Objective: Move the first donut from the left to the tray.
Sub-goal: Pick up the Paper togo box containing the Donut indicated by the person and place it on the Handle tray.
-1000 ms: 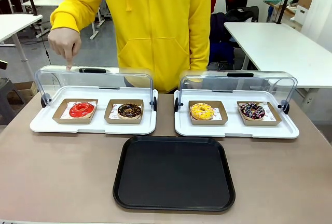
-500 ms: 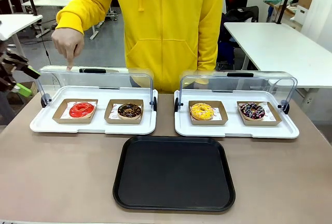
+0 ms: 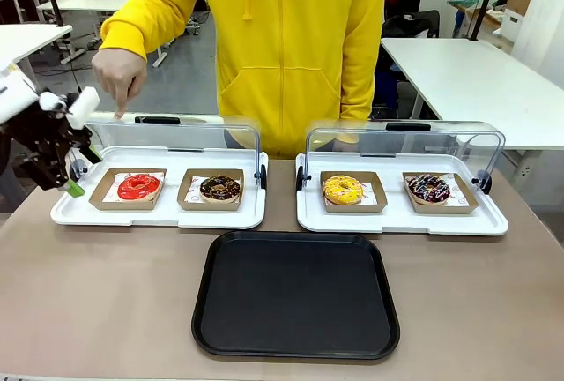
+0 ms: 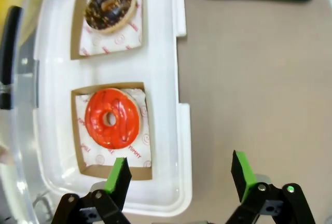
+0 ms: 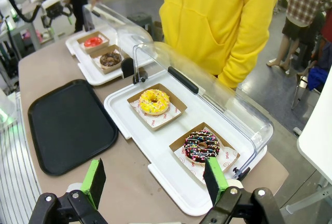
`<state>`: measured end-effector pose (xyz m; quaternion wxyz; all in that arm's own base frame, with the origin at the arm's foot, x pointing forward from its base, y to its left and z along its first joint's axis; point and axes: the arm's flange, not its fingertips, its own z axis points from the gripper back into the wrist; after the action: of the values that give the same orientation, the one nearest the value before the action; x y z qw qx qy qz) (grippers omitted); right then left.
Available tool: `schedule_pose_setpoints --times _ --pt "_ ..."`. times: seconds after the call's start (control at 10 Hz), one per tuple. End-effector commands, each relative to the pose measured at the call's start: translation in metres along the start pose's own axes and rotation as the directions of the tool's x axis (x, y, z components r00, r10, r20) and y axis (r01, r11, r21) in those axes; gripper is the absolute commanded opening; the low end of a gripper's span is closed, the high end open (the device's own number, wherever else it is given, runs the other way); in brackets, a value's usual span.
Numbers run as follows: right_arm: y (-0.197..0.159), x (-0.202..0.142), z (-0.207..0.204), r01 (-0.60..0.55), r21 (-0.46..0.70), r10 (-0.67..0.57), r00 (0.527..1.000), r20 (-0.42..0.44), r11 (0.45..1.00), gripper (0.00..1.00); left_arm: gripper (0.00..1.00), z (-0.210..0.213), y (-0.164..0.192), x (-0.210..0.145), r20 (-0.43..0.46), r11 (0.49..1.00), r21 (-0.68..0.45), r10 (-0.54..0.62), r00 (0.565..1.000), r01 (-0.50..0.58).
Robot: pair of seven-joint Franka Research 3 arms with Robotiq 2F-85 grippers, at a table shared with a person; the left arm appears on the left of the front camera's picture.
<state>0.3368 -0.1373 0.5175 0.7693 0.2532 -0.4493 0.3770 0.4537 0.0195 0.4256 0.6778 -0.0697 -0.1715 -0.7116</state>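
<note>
Red glaze shines on the red donut, a ring sitting in a small brown cardboard tray on white paper. In the left wrist view the paper's red print reads "YUMMY" beside small round smiley marks. This cardboard tray is the leftmost of 2 in the left white tray, whose clear domed lid is raised at the back; a chocolate donut fills the other. The black tray lies on the brown table, just in front of both white trays.

Above the left end of that white tray, the left hand is released, its 2 green pads spread wide. In its wrist view one pad lies over the cardboard tray's edge and the other over bare table past the white rim. The right hand is also released, well above the table's right end. A person in a yellow hoodie points 1 finger down at the left lid.
</note>
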Motion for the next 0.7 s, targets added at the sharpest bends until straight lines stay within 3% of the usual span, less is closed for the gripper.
schedule_pose_setpoints --times 0.0,0.4,0.6 --pt "-0.003 0.002 -0.001 -0.022 -0.001 0.022 0.999 0.032 1.0 1.0 1.0 -0.02 0.005 -0.004 -0.108 1.0 0.029 0.001 0.994 0.002" --pt "-0.003 0.002 -0.001 -0.022 -0.001 0.022 0.999 0.032 1.0 1.0 1.0 -0.055 0.022 -0.008 -0.22 0.998 0.061 -0.008 0.975 0.022" --pt "-0.003 0.002 -0.001 -0.022 -0.001 0.022 0.999 0.032 1.0 1.0 1.0 -0.068 0.037 -0.014 -0.231 0.998 0.057 0.002 0.973 0.012"
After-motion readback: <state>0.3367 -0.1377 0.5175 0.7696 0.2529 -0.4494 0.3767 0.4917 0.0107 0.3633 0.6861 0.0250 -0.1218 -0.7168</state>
